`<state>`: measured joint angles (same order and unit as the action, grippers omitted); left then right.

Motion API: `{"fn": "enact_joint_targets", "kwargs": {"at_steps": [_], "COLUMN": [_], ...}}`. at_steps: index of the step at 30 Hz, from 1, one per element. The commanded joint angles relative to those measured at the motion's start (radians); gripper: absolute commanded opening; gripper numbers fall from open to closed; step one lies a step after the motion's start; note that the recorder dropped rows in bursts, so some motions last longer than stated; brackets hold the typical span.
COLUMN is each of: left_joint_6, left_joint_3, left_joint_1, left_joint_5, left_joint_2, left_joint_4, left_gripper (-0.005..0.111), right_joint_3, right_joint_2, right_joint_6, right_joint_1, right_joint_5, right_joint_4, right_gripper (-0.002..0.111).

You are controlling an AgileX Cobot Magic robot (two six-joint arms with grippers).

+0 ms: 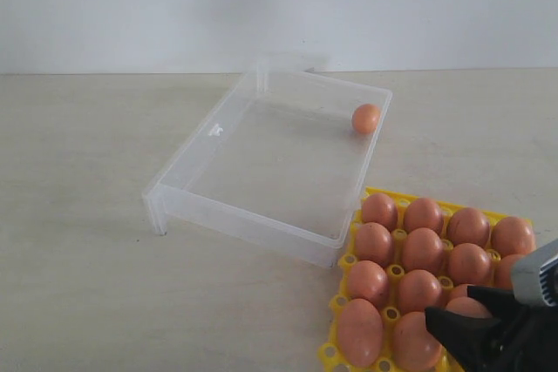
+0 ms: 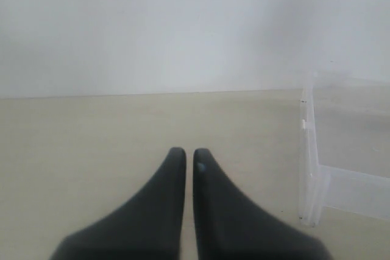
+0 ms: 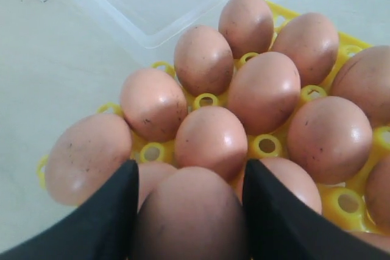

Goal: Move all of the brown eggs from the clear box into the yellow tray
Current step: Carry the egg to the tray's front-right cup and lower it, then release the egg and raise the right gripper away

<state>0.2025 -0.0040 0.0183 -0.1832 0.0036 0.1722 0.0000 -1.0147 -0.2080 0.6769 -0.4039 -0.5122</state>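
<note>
Our right gripper (image 3: 190,172) pinches one small oval orange-brown speckled egg (image 3: 189,217) between its two black fingers (image 3: 103,217), one finger against each side of the shell. It holds the egg low over the bright yellow plastic egg tray (image 1: 330,354), near that tray's front right part in the exterior view. We cannot tell whether the shell already touches a cup. Many more brown eggs (image 1: 423,248) stand upright in the tray's round cups, packed close, with yellow knobs showing between them. The shallow clear box of transparent plastic (image 1: 244,215) lies on the pale table (image 1: 78,172) behind and to the left of the tray, its near right corner just beside the tray's far left corner. A single brown egg (image 1: 366,118) rests inside the box, close against the right wall near the far right corner. The rest of the box floor is bare. Our left gripper (image 2: 189,153) hangs over open table with its dark fingers pressed almost together, only a thin slit between them and nothing gripped. One corner of the box is near it but not touching.
</note>
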Motion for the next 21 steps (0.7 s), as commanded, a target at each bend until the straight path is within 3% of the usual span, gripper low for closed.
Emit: {"fn": "enact_joint_targets", "kwargs": {"at_steps": [1, 3, 13, 18, 20, 21], "left_joint_6": [0.000, 0.000, 0.000, 0.000, 0.000, 0.000], "left_joint_3": [0.004, 0.004, 0.004, 0.004, 0.004, 0.004], "left_joint_1": [0.003, 0.003, 0.003, 0.003, 0.003, 0.003], "left_joint_5": [0.002, 0.002, 0.002, 0.002, 0.002, 0.002], "left_joint_2": [-0.004, -0.004, -0.004, -0.004, -0.004, -0.004], "left_joint_4": [-0.002, -0.002, -0.002, -0.002, -0.002, -0.002], "left_gripper": [0.004, 0.004, 0.004, 0.004, 0.004, 0.004], "right_joint_3": [0.000, 0.000, 0.000, 0.000, -0.012, -0.039], "right_joint_2": [0.004, 0.004, 0.004, 0.004, 0.004, 0.004], "right_joint_6": [-0.013, -0.018, -0.033, -0.027, -0.013, -0.011], "right_joint_1": [0.002, 0.002, 0.002, 0.002, 0.002, 0.002], "right_joint_5": [-0.018, -0.018, -0.020, -0.118, -0.209, -0.251], "right_joint_4": [-0.044, -0.048, -0.054, -0.054, -0.059, -0.081], "right_gripper": [0.045, 0.049, 0.049, 0.049, 0.043, 0.035]}}
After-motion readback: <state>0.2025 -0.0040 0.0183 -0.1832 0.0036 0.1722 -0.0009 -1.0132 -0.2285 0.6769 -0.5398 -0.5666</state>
